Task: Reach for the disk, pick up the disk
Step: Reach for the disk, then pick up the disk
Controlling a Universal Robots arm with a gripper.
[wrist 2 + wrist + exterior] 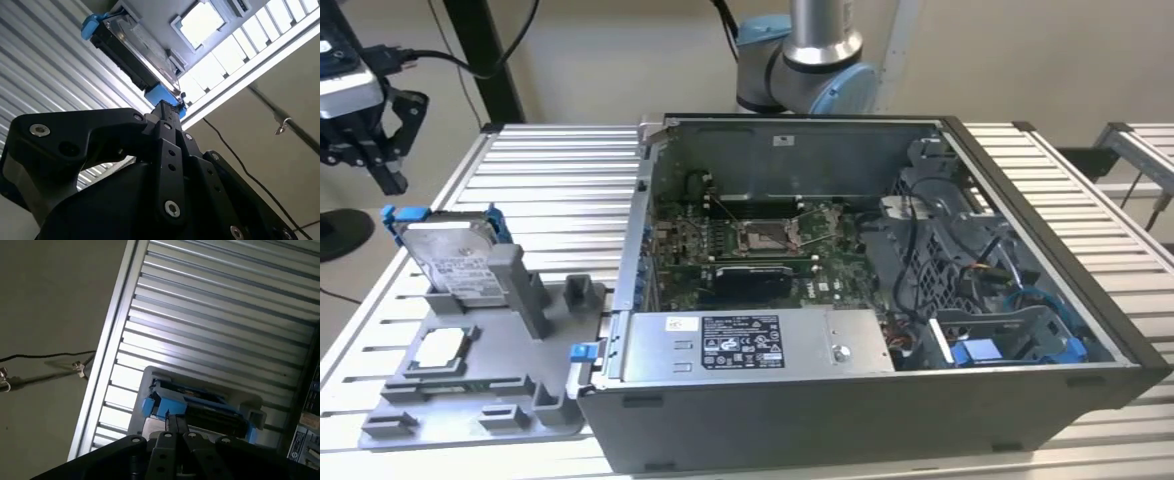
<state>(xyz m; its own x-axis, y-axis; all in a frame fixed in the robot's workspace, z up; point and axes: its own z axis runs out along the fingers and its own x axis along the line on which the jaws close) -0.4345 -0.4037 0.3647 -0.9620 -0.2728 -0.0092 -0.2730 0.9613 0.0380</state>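
One holder at the exterior view's left carries the disk, propped at its far end, and a chip nearer. Gripper hangs above, apart, jaws closed, empty.

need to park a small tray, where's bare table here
Bare slatted table lies beyond the grey fixture, between the disk and the open computer case, and past the case at the exterior view's right. The fixture and the case's inside are crowded.

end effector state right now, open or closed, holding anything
end effector: closed; holds nothing, sits above the disk, apart from it.
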